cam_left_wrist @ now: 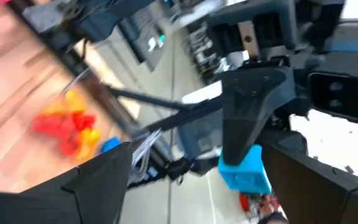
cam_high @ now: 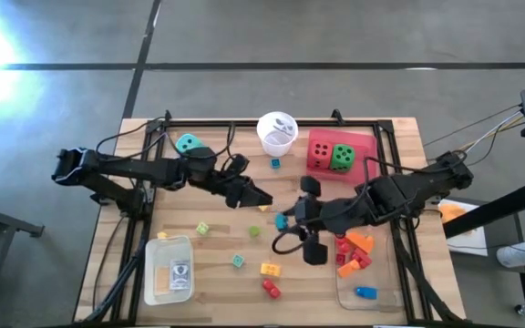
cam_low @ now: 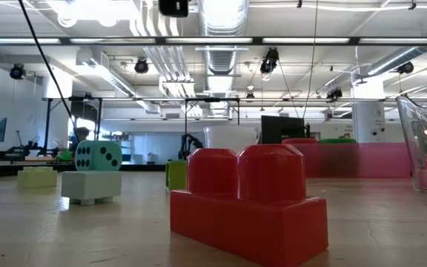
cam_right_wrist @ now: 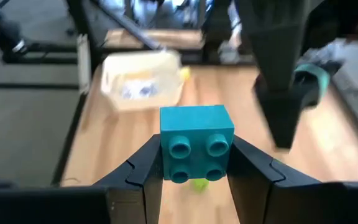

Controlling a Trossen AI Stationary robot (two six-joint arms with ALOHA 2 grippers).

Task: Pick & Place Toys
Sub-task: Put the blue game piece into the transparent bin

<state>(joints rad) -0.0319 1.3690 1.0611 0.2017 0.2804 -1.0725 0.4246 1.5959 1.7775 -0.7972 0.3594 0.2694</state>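
The right gripper (cam_right_wrist: 194,163) hangs over the middle of the wooden table (cam_high: 217,273), its two dark fingers pinching a small teal plastic brick (cam_right_wrist: 196,151) by its sides, studs facing the wrist camera. The same brick shows from above at the gripper's tip, just left of centre. From the left wrist it appears as a bright blue block under the right arm's finger.

The left gripper (cam_high: 261,199) sits just to the left of it, near the middle of the table, with its fingers (cam_left_wrist: 98,180) spread and nothing between them.

The rest of the toys are scattered. A teal dotted die (cam_high: 189,143) rests on the table at the far left, seen also at table height. A red die (cam_high: 320,152) and a green die (cam_high: 342,158) lie side by side in the pink tray (cam_high: 369,144) at the far right, beside a white cup (cam_high: 277,131). A clear tray (cam_high: 392,296) at the near right holds red and orange bricks (cam_high: 355,253) and a blue brick (cam_high: 365,292). At the near left, a pale open tray (cam_high: 170,270) holds a small flat card (cam_high: 180,271). Loose on the wood lie a yellow-green brick (cam_high: 202,229), a pale green one (cam_high: 238,261), an orange-yellow one (cam_high: 270,269) and a red two-stud brick (cam_high: 271,289), which looms large in the low view.
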